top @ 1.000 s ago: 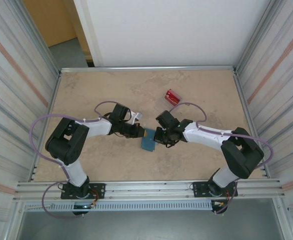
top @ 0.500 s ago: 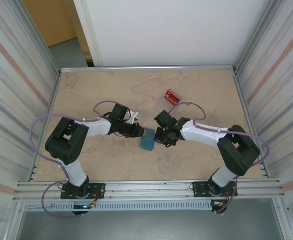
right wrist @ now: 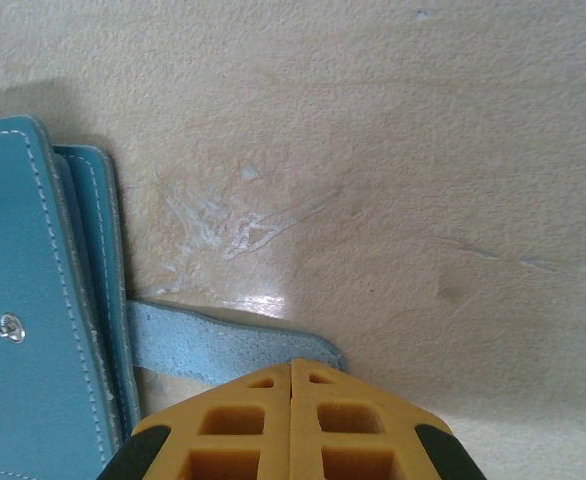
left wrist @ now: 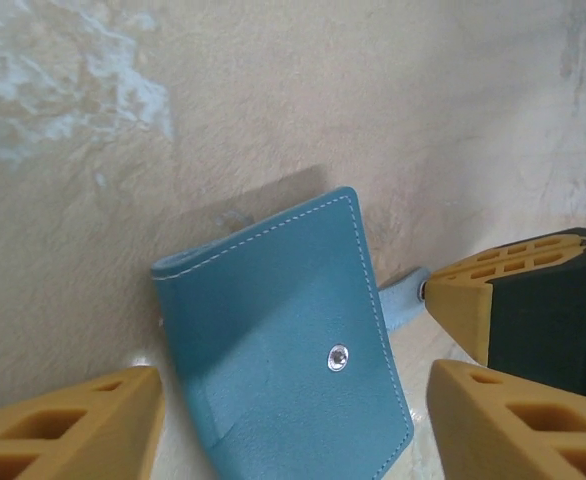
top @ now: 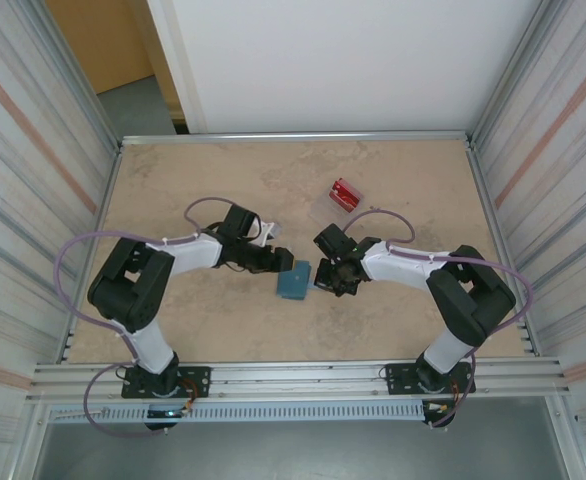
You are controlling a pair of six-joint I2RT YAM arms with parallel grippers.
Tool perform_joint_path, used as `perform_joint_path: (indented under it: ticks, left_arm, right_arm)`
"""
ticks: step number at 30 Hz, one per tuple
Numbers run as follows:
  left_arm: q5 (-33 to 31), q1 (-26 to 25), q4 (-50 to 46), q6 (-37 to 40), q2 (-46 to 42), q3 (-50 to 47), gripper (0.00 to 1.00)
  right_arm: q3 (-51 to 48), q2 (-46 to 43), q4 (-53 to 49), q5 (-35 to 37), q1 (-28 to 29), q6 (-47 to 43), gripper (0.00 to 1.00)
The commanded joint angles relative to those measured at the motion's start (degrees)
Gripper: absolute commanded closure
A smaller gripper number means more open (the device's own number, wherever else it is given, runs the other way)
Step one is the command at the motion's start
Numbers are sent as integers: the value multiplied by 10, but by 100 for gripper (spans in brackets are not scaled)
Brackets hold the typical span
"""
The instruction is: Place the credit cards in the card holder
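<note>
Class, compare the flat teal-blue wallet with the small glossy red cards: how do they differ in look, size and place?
The flat teal-blue folding wallet is blue with a metal snap; the small glossy red cards are red. The wallet looks larger than the cards. The wallet lies near the middle of the beige table; the cards lie farther back, to the right. Both rest on it.

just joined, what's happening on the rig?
The left claw stands open at the flat teal-blue folding wallet, not gripping it. The right claw is shut at the end of the wallet's closing tab; whether it pinches it is unclear. The glossy red cards lie apart, farther back on the beige table.
</note>
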Motion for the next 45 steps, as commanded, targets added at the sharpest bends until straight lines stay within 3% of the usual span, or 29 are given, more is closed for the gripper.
perform_joint_path:
  ticks: [1,9,15,17,22,29,45]
  left_arm:
    - [-45,0,-49,67,-49,25,25]
    - [-102,-17,-111,259,-104,43,15]
    - [-169,-77,-147,434,-122,32,2]
    - [-198,-98,-155,476,-120,25,1]
    - [-209,-113,-142,503,-115,2,1]
    - [-290,-155,-112,574,-86,-13,1]
    - [-376,-174,-78,545,-45,9,1]
  right_arm:
    - [-10,10,2,-5,-6,7,97]
    - [-24,4,15,-10,-13,7,97]
    - [-42,3,32,-14,-17,8,97]
    - [-48,-2,40,-14,-14,11,97]
    - [-58,-5,45,-13,-14,13,97]
    - [-69,-16,47,-11,-16,14,97]
    - [-77,-12,58,-20,-20,8,98]
